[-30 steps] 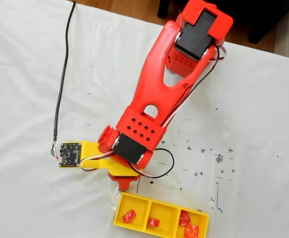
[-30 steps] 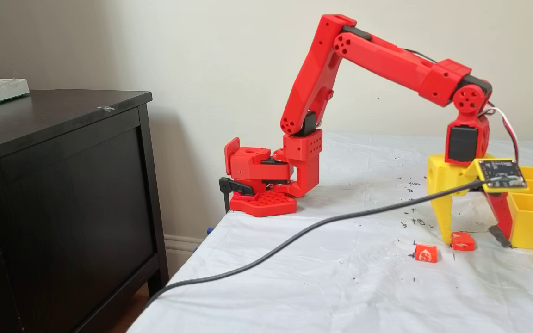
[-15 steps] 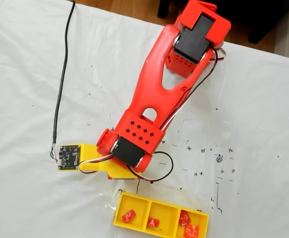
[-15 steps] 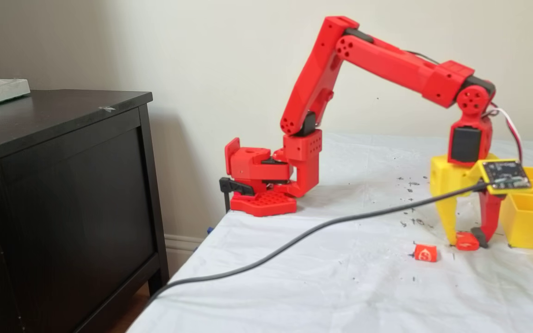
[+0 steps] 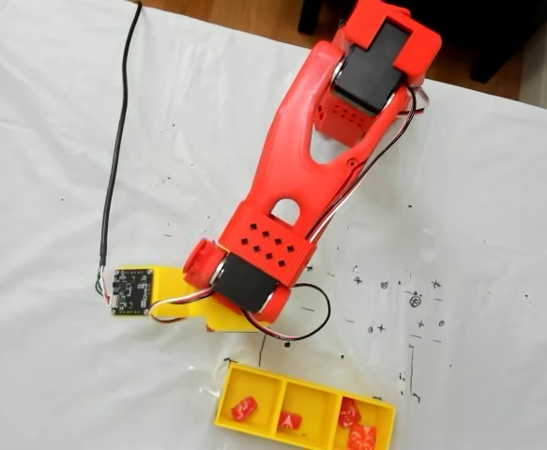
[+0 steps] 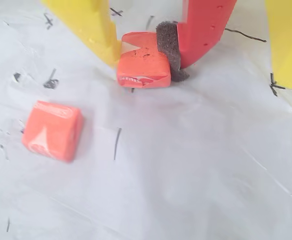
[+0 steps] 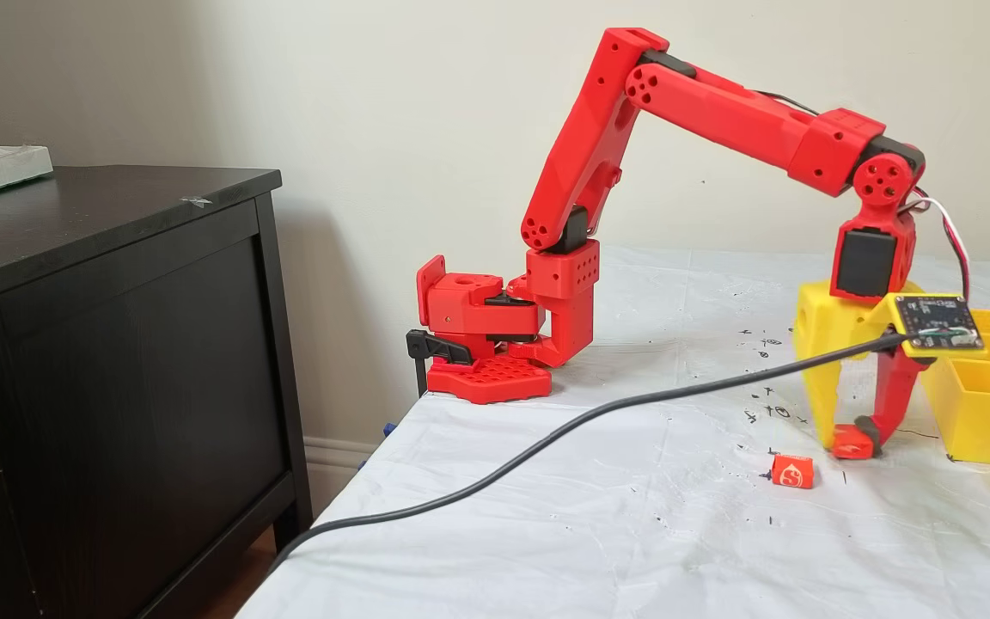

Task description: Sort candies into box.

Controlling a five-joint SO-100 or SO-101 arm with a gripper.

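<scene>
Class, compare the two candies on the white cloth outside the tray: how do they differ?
The gripped candy sits pinched between the gripper's yellow and red fingers; the loose candy lies free, touching nothing. The gripped candy is beside the tray; the loose candy lies farther off. Both are small orange-red wrapped squares.

red arm point(image 5: 296, 178), yellow box point(image 5: 303, 408), six candies point(image 5: 244, 408)

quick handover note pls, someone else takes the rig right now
Gripper: shut on a candy, yellow finger one side, red finger's foam pad the other, low at the cloth beside the box.
Done: four candies in the box, one in the left compartment, one in the middle, two in the right.
Left: box the gripped one, then the loose candy.
</scene>
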